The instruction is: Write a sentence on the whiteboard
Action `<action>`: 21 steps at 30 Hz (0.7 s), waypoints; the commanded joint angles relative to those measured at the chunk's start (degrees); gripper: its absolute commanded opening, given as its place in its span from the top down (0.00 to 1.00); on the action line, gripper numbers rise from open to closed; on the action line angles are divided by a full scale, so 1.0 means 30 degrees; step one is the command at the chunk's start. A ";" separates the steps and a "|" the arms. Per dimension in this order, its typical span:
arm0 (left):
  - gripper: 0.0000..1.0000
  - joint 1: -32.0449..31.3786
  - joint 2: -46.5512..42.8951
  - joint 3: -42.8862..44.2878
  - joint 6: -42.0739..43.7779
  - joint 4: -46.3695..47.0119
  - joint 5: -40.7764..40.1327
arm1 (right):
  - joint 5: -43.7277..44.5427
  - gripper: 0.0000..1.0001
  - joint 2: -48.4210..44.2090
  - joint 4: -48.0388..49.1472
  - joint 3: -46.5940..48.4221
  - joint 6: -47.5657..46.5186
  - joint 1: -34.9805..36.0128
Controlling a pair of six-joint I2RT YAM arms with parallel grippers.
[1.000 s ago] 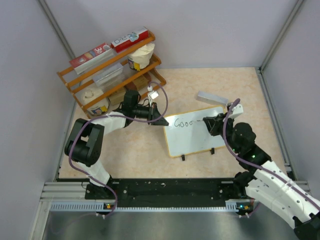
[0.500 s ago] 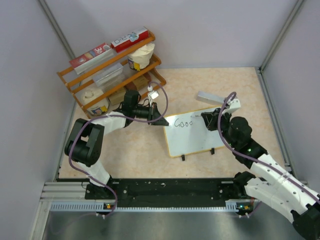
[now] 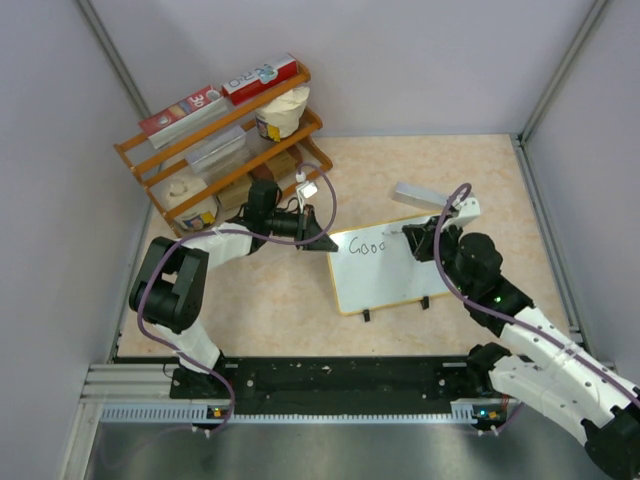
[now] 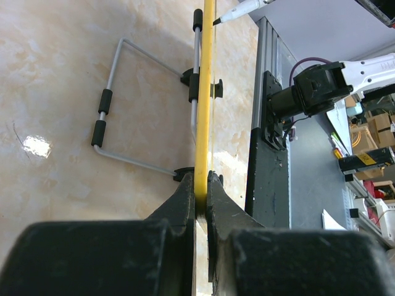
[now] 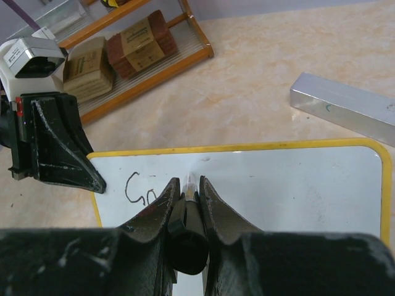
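Pinching board (image 3: 385, 282) edge with left hand (image 3: 322, 242), marker (image 5: 187, 237) with right hand (image 3: 416, 240), mid-tabletop (image 3: 480, 170). Shifted right hand toward top edge since a second ago; only "Gooo" lettering (image 3: 366, 248) so far, likely still finishing first word.

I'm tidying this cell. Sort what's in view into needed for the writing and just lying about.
Needed: whiteboard, lettering on it, marker in right gripper, left gripper clamped on the board's edge.

Lying about: grey metal block, orange rack with boxes.
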 commanded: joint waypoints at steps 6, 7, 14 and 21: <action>1.00 -0.0803 0.0535 -0.0149 0.2158 -0.1118 0.0128 | 0.0029 1.00 -0.0864 -0.0099 -0.0605 0.0356 0.0115; 1.00 -0.0803 0.0535 -0.0149 0.2158 -0.1147 0.0128 | -0.0058 1.00 -0.0922 -0.0129 -0.0635 0.0385 0.0144; 1.00 -0.0803 0.0535 -0.0120 0.2216 -0.1177 0.0098 | -0.0352 1.00 -0.1186 -0.0393 -0.1016 0.0590 0.0115; 1.00 -0.0803 0.0535 -0.0120 0.2217 -0.1235 0.0098 | -0.0498 1.00 -0.1508 -0.0744 -0.1425 0.0708 0.0144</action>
